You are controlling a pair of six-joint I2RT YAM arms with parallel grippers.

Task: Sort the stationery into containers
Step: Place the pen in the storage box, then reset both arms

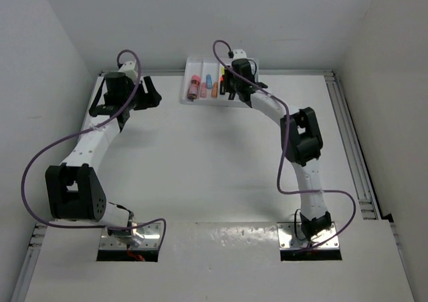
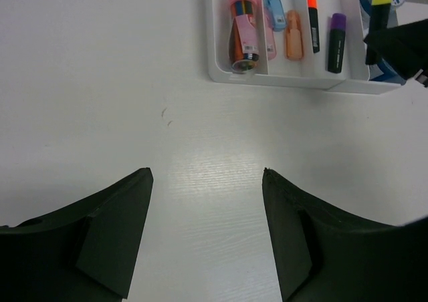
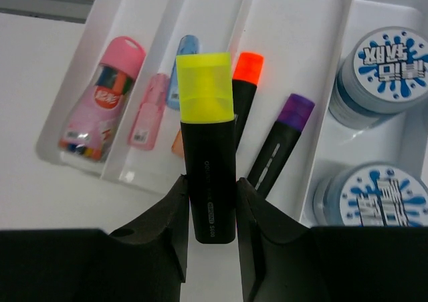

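Observation:
The white divided tray point(image 1: 189, 67) stands at the back of the table; it also shows in the left wrist view point(image 2: 217, 41) and the right wrist view point(image 3: 281, 21). My right gripper point(image 3: 211, 185) is shut on a yellow-capped black highlighter point(image 3: 208, 148) and holds it above the tray's third compartment, where an orange highlighter point(image 3: 245, 81) and a purple highlighter point(image 3: 281, 141) lie. Two blue round pieces point(image 3: 382, 68) sit in the rightmost compartment. Pink and peach sticks point(image 2: 293, 35) lie in the second compartment. My left gripper point(image 2: 207, 175) is open and empty over bare table, left of the tray.
A pink case of coloured pencils point(image 2: 243, 28) lies in the tray's leftmost compartment. White walls close the table at the back and sides. A metal rail point(image 1: 351, 141) runs along the right edge.

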